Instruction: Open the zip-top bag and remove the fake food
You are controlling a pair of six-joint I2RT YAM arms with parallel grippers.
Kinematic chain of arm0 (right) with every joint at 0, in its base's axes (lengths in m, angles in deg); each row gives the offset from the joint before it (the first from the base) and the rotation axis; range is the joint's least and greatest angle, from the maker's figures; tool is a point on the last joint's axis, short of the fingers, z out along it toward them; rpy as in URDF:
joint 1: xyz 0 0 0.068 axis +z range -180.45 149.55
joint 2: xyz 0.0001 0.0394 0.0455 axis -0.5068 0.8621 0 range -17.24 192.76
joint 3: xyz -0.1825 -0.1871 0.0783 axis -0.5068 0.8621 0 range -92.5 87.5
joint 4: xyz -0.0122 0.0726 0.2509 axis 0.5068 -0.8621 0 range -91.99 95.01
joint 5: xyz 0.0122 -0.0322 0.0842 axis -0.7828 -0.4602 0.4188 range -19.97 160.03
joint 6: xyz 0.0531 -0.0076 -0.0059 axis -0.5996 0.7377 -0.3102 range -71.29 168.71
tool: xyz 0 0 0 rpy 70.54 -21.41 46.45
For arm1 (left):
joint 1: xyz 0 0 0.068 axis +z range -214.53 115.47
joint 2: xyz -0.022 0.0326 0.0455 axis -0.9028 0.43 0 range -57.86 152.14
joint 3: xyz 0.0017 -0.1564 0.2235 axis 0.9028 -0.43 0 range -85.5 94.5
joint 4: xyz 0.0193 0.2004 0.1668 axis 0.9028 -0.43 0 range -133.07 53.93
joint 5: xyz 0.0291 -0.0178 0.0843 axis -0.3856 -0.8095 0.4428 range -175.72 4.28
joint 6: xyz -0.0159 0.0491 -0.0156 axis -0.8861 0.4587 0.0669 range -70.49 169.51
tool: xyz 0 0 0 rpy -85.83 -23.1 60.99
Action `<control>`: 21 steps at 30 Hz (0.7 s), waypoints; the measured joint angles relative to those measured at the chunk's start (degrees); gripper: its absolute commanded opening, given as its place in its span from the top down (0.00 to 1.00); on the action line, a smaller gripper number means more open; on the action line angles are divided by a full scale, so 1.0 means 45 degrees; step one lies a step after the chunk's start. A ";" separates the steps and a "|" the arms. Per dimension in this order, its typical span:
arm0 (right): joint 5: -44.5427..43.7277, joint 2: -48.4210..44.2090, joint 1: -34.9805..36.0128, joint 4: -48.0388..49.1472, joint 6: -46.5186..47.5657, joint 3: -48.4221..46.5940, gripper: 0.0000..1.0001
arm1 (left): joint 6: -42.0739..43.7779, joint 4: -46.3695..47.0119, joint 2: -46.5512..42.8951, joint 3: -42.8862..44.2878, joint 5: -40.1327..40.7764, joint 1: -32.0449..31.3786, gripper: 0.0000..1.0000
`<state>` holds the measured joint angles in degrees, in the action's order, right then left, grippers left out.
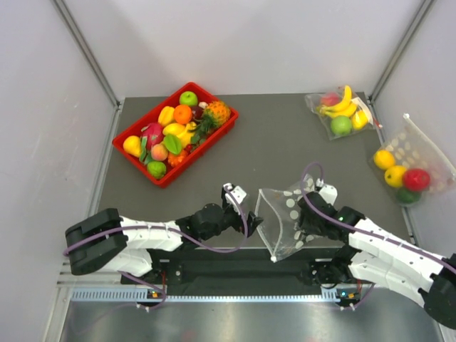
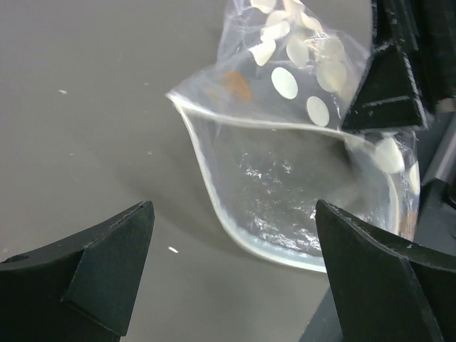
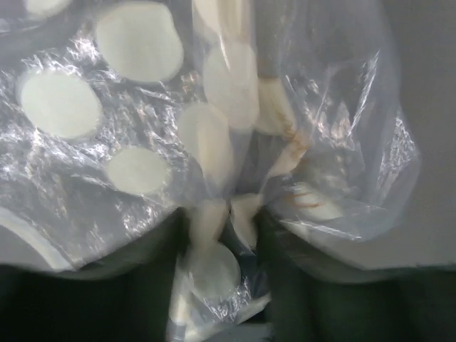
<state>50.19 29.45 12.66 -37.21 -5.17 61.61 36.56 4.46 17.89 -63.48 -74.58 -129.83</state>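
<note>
left claw (image 2: 234,214) spread wide, moving at the open mouth of the zip-top bag (image 1: 281,221), near edge of desk (image 1: 285,142).
right claw (image 3: 221,285) has dotted film in its gap; can't tell if it's clamped. no fake food visible inside the bag. likely step: confirm it's empty. pinch film firmly, lift the closed end, keep mouth low toward left claw.
</note>
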 measured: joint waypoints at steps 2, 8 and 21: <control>0.0029 0.0291 0.0243 0.0301 -0.0194 0.0097 0.74 | 0.0015 0.0262 0.0034 -0.0189 -0.0369 0.0000 0.01; 0.0073 0.0568 0.0457 0.1166 -0.0539 0.0253 0.96 | 0.0223 0.0729 0.0899 -0.0379 -0.1423 0.0000 0.04; 0.0355 0.0019 0.0481 0.1860 -0.0631 0.0787 1.00 | 0.0486 0.2701 0.3823 0.0661 -0.2633 -0.0612 0.07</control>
<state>51.79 29.54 14.83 -28.84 -8.02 65.15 38.74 16.61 35.09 -60.51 -86.43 -132.58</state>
